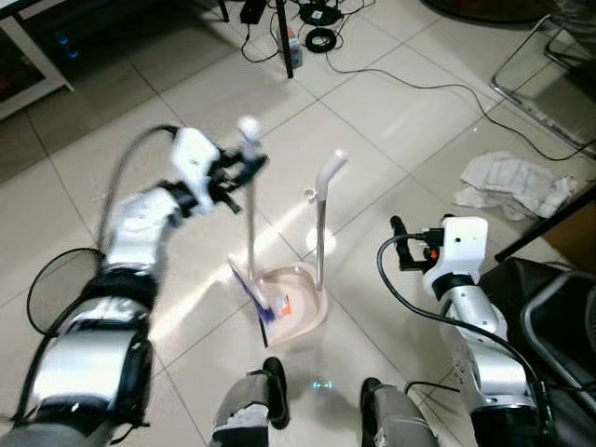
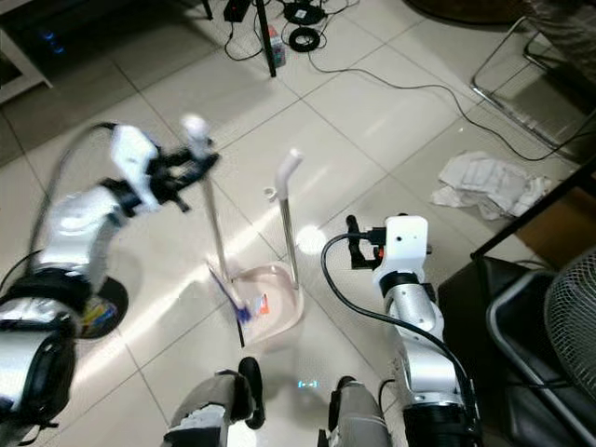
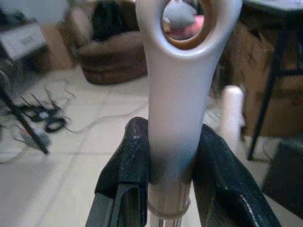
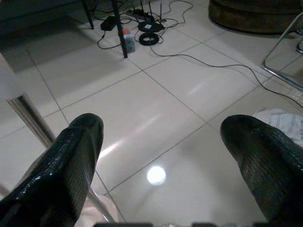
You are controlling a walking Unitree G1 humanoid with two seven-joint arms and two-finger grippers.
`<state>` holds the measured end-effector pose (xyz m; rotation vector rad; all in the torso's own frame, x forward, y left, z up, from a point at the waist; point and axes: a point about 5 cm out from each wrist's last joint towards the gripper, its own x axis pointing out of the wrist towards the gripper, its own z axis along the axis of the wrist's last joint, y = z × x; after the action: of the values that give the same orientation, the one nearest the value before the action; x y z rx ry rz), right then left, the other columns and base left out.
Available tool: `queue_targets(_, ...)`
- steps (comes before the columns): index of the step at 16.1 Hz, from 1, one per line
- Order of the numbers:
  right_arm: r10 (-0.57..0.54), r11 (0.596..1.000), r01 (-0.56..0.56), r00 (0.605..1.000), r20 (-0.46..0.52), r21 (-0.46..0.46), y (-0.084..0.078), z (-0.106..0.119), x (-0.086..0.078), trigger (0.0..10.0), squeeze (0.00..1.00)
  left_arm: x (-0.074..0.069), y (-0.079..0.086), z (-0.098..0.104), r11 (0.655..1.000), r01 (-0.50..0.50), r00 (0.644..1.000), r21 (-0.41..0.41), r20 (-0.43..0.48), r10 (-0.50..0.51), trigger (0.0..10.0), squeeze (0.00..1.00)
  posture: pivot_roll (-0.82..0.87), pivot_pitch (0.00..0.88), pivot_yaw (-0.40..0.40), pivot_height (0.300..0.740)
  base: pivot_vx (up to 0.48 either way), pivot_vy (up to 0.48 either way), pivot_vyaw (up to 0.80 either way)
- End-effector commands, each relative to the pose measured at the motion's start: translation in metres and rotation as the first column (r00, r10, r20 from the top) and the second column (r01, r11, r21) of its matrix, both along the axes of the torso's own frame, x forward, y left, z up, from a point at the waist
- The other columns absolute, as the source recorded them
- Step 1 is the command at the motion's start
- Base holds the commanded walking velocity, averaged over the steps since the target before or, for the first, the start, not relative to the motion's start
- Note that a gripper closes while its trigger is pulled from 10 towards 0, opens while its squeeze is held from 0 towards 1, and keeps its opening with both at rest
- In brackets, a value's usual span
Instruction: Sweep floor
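Robot's feet (image 1: 251,405) are right behind the dustpan (image 1: 296,307) on the floor (image 1: 372,121), left end effector (image 1: 244,168) clamped on the broom (image 1: 250,214) handle with bristles in the pan, right end effector (image 4: 165,156) wide open nearby.

The broom (image 1: 250,214) stands nearly upright, its pale grip clamped in the left pincer (image 1: 244,168), its bristles down in the pink dustpan (image 1: 296,312). The dustpan's own handle rises just beside it, on the tiled floor (image 1: 391,121).
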<state>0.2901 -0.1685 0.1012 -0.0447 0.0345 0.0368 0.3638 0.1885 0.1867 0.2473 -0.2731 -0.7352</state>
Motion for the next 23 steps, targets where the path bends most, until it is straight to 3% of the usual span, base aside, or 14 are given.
queue_targets(1,0.002,1.000,-0.002,1.000,0.000,0.010,0.001,-0.002,-0.001,10.0,0.00,-0.003,0.014,0.015,0.999,-0.037,0.997,-0.020,0.061,0.038,0.2,0.00,0.00,0.155,0.068,0.740,0.000,0.000,0.00)
queue_targets(3,0.027,1.000,-0.027,1.000,0.014,0.013,0.005,0.001,0.000,10.0,0.00,-0.015,0.038,0.024,0.989,-0.145,0.985,-0.015,0.095,0.146,0.0,0.00,0.00,0.141,0.063,0.740,0.000,0.000,0.00)
queue_targets(6,0.059,0.997,-0.060,0.998,0.037,0.041,0.013,0.008,-0.003,10.0,0.00,-0.032,0.054,0.025,0.960,-0.279,0.955,-0.014,0.105,0.279,0.0,0.00,0.00,0.129,0.059,0.740,0.000,0.000,0.00)
queue_targets(7,0.068,0.996,-0.070,0.997,0.041,0.046,0.015,0.009,-0.005,10.0,0.00,-0.038,0.057,0.023,0.945,-0.327,0.940,-0.008,0.100,0.327,2.2,0.00,0.01,0.126,0.054,0.740,0.000,0.000,0.00)
queue_targets(8,0.089,0.995,-0.091,0.995,0.044,0.041,0.019,0.010,-0.008,10.0,0.00,-0.050,0.059,0.019,0.889,-0.452,0.888,-0.068,0.053,0.456,10.0,0.00,0.02,0.123,0.045,0.740,0.000,0.000,0.00)
queue_targets(10,0.103,0.994,-0.104,0.994,0.044,0.029,0.020,0.010,-0.012,10.0,0.00,-0.060,0.054,0.010,0.823,-0.546,0.836,-0.153,-0.042,0.547,10.0,0.00,0.03,0.116,0.032,0.740,0.000,0.000,0.00)
queue_targets(12,0.127,0.991,-0.128,0.991,0.044,0.022,0.024,0.011,-0.014,10.0,0.00,-0.068,0.044,0.002,0.800,-0.573,0.817,-0.176,-0.042,0.576,10.0,0.00,0.03,0.114,0.029,0.740,0.000,0.000,0.00)
queue_targets(13,0.156,0.988,-0.156,0.987,0.041,0.005,0.028,0.014,-0.016,10.0,0.00,-0.073,0.034,-0.010,0.771,-0.609,0.791,-0.188,-0.081,0.606,10.0,0.00,0.02,0.106,0.028,0.740,0.000,0.000,0.00)
queue_targets(14,0.165,0.986,-0.165,0.985,0.043,-0.004,0.030,0.015,-0.017,10.0,0.00,-0.076,0.029,-0.015,0.764,-0.617,0.786,-0.188,-0.101,0.610,10.0,0.00,0.01,0.104,0.028,0.740,0.000,0.000,0.00)
queue_targets(16,0.159,0.987,-0.159,0.987,0.035,0.001,0.028,0.015,-0.019,10.0,0.00,-0.083,0.018,-0.023,0.798,-0.594,0.804,-0.100,-0.102,0.586,10.0,0.00,0.01,0.103,0.027,0.740,0.000,0.000,0.00)
queue_targets(18,0.145,0.989,-0.145,0.989,0.015,0.008,0.026,0.012,-0.022,10.0,0.00,-0.087,0.012,-0.025,0.820,-0.568,0.822,-0.080,-0.100,0.560,10.0,0.00,0.02,0.107,0.030,0.740,0.000,0.000,0.00)
queue_targets(23,0.086,0.996,-0.085,0.996,-0.018,0.032,0.022,0.005,-0.027,10.0,0.00,-0.097,0.000,-0.032,0.837,-0.543,0.836,-0.074,-0.137,0.531,10.0,0.00,0.02,0.119,0.040,0.740,0.000,0.208,0.00)
